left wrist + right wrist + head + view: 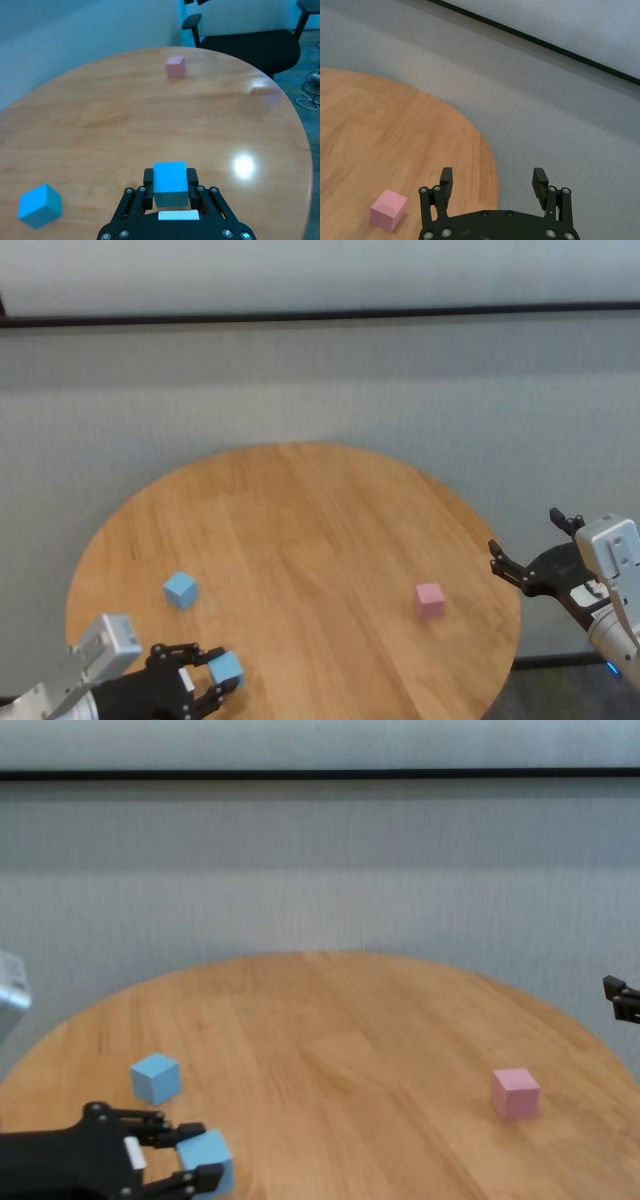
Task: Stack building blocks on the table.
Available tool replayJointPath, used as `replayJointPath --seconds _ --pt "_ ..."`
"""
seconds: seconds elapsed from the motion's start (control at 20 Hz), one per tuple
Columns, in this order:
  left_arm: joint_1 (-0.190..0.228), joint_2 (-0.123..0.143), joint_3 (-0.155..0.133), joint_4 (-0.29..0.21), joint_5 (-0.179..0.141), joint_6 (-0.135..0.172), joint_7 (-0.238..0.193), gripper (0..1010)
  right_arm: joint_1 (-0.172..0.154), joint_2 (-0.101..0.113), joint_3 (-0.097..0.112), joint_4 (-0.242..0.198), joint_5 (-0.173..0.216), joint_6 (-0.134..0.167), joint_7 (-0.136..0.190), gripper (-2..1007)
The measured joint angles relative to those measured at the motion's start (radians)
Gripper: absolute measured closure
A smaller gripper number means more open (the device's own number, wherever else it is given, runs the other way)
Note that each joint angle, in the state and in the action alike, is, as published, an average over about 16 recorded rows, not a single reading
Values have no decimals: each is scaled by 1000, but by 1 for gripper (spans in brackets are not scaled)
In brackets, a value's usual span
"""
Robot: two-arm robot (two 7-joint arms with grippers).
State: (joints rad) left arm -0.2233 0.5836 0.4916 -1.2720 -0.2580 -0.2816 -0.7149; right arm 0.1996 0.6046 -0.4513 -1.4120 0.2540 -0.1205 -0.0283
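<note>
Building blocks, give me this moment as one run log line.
left gripper: shut on near blue block | far blue block: loose | pink block: loose | right gripper: open, off table edge

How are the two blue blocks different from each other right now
One blue block is clamped between the fingers of the left gripper at the table's near left edge; the other blue block sits free on the wood, farther in, touching nothing. In the left wrist view the gripped block faces squarely, while the free block is turned corner-on. Both are plain light blue cubes of equal size.
</note>
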Motion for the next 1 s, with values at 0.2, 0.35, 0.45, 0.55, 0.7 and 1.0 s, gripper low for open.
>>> replayJointPath --seconds 0.2,0.35,0.45,0.55,0.7,1.0 --pt "-18 -22 11 -4 15 8 7 604 0 0 0 0 0 0 0 1" --pt "-35 -41 23 -3 26 17 11 604 0 0 0 0 0 0 0 0" --pt "-47 -54 31 0 33 22 14 604 0 0 0 0 0 0 0 0" --pt "-59 -68 40 4 39 28 16 604 0 0 0 0 0 0 0 0" --pt "-78 -89 53 14 49 35 19 604 0 0 0 0 0 0 0 0" --pt "-115 -126 77 43 65 44 25 604 0 0 0 0 0 0 0 0"
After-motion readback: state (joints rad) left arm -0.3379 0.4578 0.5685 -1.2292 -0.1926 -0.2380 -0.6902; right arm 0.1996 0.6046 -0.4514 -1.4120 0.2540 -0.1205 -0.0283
